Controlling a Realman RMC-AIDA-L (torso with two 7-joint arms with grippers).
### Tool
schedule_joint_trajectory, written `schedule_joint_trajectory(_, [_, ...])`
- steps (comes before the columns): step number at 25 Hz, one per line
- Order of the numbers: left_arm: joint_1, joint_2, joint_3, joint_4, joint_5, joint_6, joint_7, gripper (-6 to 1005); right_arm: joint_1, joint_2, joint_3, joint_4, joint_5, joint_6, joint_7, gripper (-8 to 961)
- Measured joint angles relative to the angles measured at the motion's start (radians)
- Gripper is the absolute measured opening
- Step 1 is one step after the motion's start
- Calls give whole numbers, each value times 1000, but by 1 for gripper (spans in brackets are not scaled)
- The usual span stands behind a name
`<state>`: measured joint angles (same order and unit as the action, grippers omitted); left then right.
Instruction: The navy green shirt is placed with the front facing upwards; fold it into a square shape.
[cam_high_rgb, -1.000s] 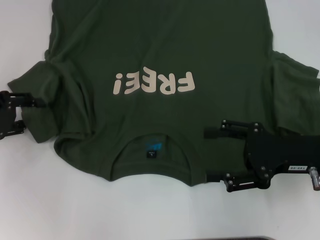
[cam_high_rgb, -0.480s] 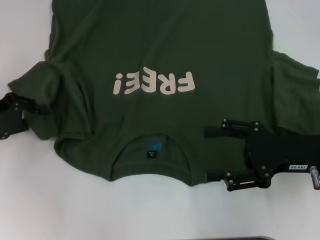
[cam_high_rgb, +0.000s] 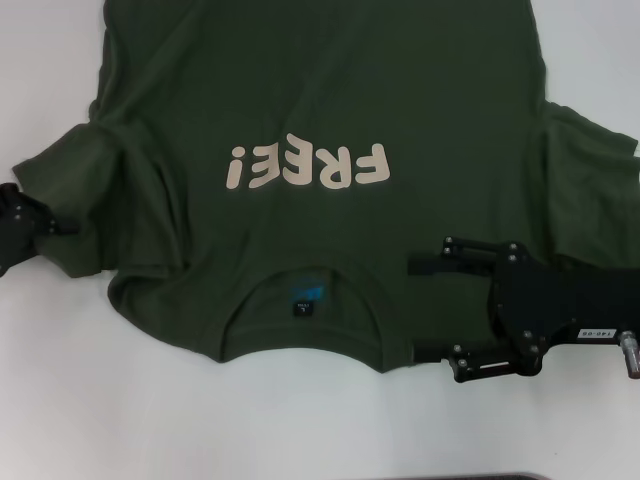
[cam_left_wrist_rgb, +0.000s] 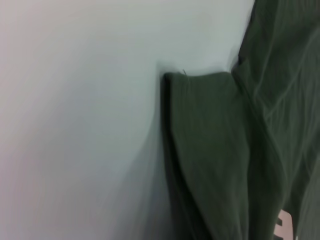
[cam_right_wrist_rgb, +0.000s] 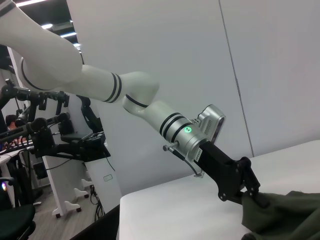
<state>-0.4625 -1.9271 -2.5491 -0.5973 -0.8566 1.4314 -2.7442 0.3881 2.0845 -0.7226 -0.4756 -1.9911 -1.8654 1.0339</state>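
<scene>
The navy green shirt (cam_high_rgb: 320, 120) lies front up on the white table (cam_high_rgb: 130, 420), its cream "FREE!" lettering (cam_high_rgb: 306, 166) upside down to me and the collar with the blue label (cam_high_rgb: 305, 298) near me. At the far left, my left gripper (cam_high_rgb: 45, 225) is shut on the edge of the left sleeve (cam_high_rgb: 95, 205). The right wrist view shows that same left gripper (cam_right_wrist_rgb: 254, 194) pinching sleeve cloth (cam_right_wrist_rgb: 285, 215) raised slightly off the table. My right gripper (cam_high_rgb: 425, 308) lies open over the shoulder beside the collar, one finger on either side of it. In the left wrist view the sleeve (cam_left_wrist_rgb: 210, 150) lies on the table.
White table surface (cam_left_wrist_rgb: 75, 125) surrounds the shirt on the left and near side. The right sleeve (cam_high_rgb: 590, 190) lies nearly flat at the right. The left arm (cam_right_wrist_rgb: 150, 105) reaches over the table in the right wrist view, with lab stands (cam_right_wrist_rgb: 65, 145) behind it.
My left gripper has gone from open around the sleeve edge to shut on it, tilting and drawing slightly left. The right gripper has not moved.
</scene>
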Motion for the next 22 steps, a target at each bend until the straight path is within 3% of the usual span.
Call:
schedule_joint_trajectory(3, [2,4,-24,-6,0,13,3,14,0,0,0,0,0,0,0,912])
schedule_joint_trajectory(15, [18,12,-122,-72,0,15,3,17,0,0,0,2,0,-1,0,912])
schedule_joint_trajectory(22, [21,48,-127,-81,0,42,0,19,1,0,0,0,0,-2,1,912])
